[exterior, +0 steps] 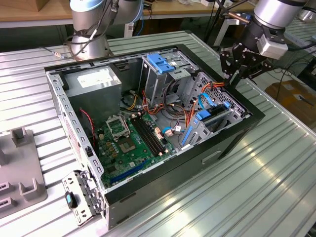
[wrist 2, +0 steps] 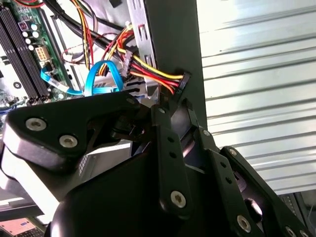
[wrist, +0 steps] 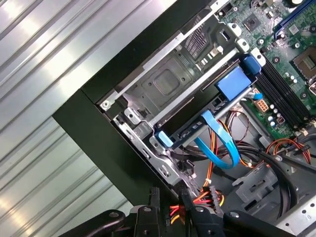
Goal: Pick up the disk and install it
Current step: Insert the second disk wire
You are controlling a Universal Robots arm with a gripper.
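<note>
The disk (exterior: 213, 118) sits slid into the lower bay of the metal drive cage (wrist: 168, 81) at the case's front end, on the exterior view's right. Its dark body (wrist: 195, 126) shows between blue rails. My gripper (exterior: 234, 79) hangs above the case's black rim, apart from the disk. It is open by a narrow gap and holds nothing. In both wrist views its fingertips (wrist: 170, 207) (wrist 2: 175, 106) stand close to a black power connector (wrist 2: 181, 81) with red, yellow and orange wires. A blue ribbon cable (wrist: 222, 148) loops near the disk.
The open computer case (exterior: 163, 173) lies on a ribbed metal table (exterior: 266, 182). Inside are a grey power-supply box (exterior: 94, 81), a green motherboard (exterior: 131, 140) and a cage with a blue latch (exterior: 160, 61). A second arm's base (exterior: 89, 29) stands behind; a grey fixture (exterior: 19, 168) lies at the exterior view's left.
</note>
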